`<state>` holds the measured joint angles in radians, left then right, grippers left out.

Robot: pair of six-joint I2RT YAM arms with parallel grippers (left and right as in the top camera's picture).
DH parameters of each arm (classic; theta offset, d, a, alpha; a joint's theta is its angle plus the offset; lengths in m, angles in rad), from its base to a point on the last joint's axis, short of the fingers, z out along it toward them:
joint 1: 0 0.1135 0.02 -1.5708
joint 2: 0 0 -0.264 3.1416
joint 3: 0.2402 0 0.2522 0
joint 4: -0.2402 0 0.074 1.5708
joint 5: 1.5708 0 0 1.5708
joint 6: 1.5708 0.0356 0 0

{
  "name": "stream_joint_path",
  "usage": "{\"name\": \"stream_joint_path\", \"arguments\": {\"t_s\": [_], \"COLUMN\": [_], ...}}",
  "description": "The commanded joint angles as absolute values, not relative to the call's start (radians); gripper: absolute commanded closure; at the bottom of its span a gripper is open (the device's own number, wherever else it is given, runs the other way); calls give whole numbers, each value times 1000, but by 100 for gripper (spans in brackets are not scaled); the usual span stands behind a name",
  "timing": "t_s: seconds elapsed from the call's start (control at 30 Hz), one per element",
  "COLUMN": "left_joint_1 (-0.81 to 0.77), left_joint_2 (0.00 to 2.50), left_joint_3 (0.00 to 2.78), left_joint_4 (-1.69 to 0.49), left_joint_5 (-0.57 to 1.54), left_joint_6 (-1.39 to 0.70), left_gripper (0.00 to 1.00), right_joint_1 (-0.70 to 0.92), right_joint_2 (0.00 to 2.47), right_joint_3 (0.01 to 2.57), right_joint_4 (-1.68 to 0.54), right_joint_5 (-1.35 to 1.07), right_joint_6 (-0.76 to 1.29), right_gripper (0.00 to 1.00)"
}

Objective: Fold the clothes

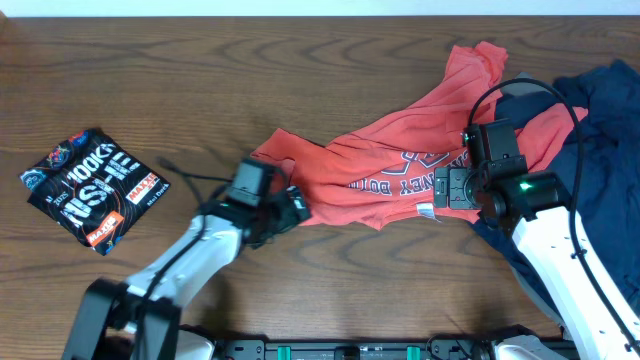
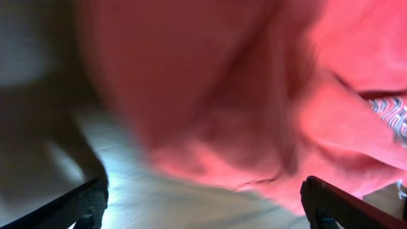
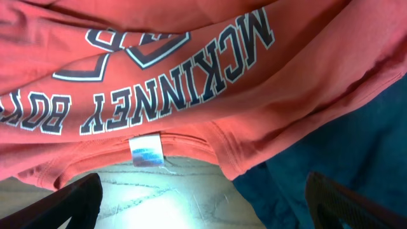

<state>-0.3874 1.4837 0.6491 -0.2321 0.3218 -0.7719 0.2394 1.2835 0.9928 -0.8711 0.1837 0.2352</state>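
A red T-shirt (image 1: 400, 150) with dark lettering lies crumpled across the middle and right of the table. My left gripper (image 1: 292, 208) is open at its lower left edge; in the left wrist view the red cloth (image 2: 222, 95) fills the frame just ahead of the spread fingers (image 2: 203, 207). My right gripper (image 1: 447, 190) is open at the shirt's collar; the right wrist view shows the lettering (image 3: 178, 70), the collar label (image 3: 145, 151) and bare table between the fingers (image 3: 203, 203). A folded black printed T-shirt (image 1: 95, 185) lies at the left.
A dark navy garment (image 1: 600, 130) is heaped at the right edge, partly under the red shirt and my right arm; it also shows in the right wrist view (image 3: 331, 165). The wooden table (image 1: 200, 80) is bare at the back left.
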Motion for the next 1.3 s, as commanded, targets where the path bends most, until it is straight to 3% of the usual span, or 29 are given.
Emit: {"name": "stream_joint_path", "arguments": {"t_s": [0.0,0.13,0.17,0.2,0.27,0.3,0.5,0.7,0.87,0.9,0.93,0.97,1.0,1.03,1.27], "left_joint_1": [-458,-517,-524,-524,-521,-512,-398,-141,75,114,134,157,170,179,117], "left_joint_2": [1539,1594,1600,1601,1600,1597,1483,1278,1278,1296,1307,1324,1338,1352,1420], "left_joint_3": [659,659,659,659,659,659,678,755,841,850,851,851,851,851,850], "left_joint_4": [-149,-1,27,46,75,89,68,39,39,38,38,33,20,-3,-274], "left_joint_5": [328,322,313,297,252,239,238,158,137,138,138,142,156,187,428], "left_joint_6": [-806,-806,-806,-806,-803,-783,-567,-419,-366,-366,-366,-367,-367,-367,-443], "left_gripper": [2,1,6,23,75,94,94,94,94,90,68,35,12,2,2], "right_joint_1": [223,223,223,223,223,223,209,145,116,116,116,116,116,116,116], "right_joint_2": [1281,1281,1281,1281,1281,1281,1281,1281,1281,1281,1281,1281,1281,1281,1281], "right_joint_3": [1000,1000,1000,1000,1000,1000,1000,1000,1000,1000,1000,1000,1000,1000,1000], "right_joint_4": [-871,-874,-876,-877,-883,-885,-891,-891,-894,-894,-894,-894,-895,-895,-894], "right_joint_5": [191,190,190,189,190,191,196,198,198,198,198,197,197,197,194], "right_joint_6": [255,255,255,255,255,255,277,318,317,317,317,317,317,317,317], "right_gripper": [1,1,1,1,1,1,1,1,1,1,1,1,1,1,1]}}
